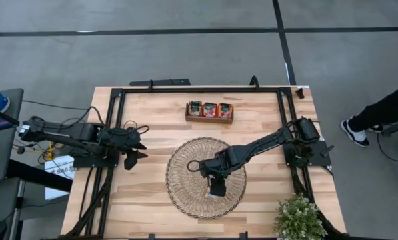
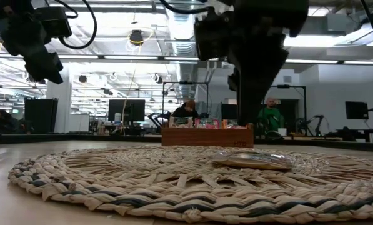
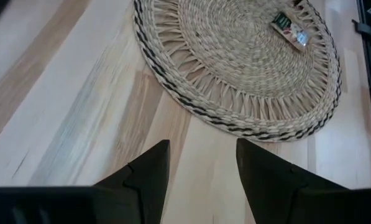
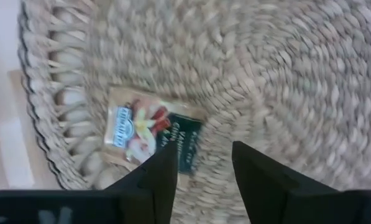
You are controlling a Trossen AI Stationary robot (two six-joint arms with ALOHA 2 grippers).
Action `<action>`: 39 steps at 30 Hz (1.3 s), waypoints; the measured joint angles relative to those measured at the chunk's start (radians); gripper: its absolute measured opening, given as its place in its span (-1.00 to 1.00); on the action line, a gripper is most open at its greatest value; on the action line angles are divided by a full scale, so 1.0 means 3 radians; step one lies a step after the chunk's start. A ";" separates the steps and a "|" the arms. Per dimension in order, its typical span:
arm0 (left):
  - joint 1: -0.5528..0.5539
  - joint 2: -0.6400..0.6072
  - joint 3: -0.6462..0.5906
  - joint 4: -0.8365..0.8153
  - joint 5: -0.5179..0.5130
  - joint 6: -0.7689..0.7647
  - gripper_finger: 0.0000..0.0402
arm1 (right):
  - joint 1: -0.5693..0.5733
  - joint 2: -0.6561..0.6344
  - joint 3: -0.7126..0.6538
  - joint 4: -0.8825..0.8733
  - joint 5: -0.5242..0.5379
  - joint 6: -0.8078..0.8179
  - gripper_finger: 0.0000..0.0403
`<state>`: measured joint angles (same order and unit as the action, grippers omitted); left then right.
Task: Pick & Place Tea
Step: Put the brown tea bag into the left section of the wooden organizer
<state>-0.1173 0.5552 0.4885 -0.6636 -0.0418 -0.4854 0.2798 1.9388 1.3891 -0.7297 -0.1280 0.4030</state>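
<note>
One pale cream tea sachet point(image 4: 149, 132) with a dark green band lies flat on the round woven mat point(image 1: 185, 167), near the mat's middle. My right gripper point(image 4: 201, 155) hangs open just above it, pointing steeply down, one finger over the sachet's green end; in the low view point(image 2: 256, 94) its fingers end clear of the sachet. Three more sachets point(image 1: 210, 110) stand in the brown wooden tray point(image 1: 209, 121) at the far middle. My left gripper point(image 1: 136, 157) waits open at the table's left, above bare wood point(image 3: 202, 149).
A potted green plant point(image 1: 299, 217) stands at the near right corner. A black frame point(image 1: 199, 89) runs round the table top. A person's shoe point(image 1: 354, 131) shows on the floor at the right. People sit at desks far behind the tray point(image 2: 187, 112).
</note>
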 joint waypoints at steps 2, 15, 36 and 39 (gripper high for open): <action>0.0000 0.0000 0.0000 -0.0001 0.0001 0.0000 -0.12 | 0.0001 0.0000 0.0005 0.0036 0.0000 0.0000 -0.30; 0.0000 0.0000 0.0000 0.0000 0.0000 0.0000 -0.12 | 0.0112 0.0119 0.0002 0.0060 0.0022 0.0029 -0.33; 0.0000 0.0001 0.0003 0.0022 0.0000 0.0010 -0.12 | 0.0132 0.0364 0.0015 0.0106 0.0086 0.0260 -0.49; 0.0000 0.0001 0.0003 0.0022 0.0000 0.0010 -0.12 | 0.0132 0.0365 0.0015 0.0106 0.0075 0.0261 -0.59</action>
<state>-0.1173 0.5556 0.4892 -0.6571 -0.0418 -0.4824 0.3195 2.0483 1.3937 -0.6979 -0.1054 0.4812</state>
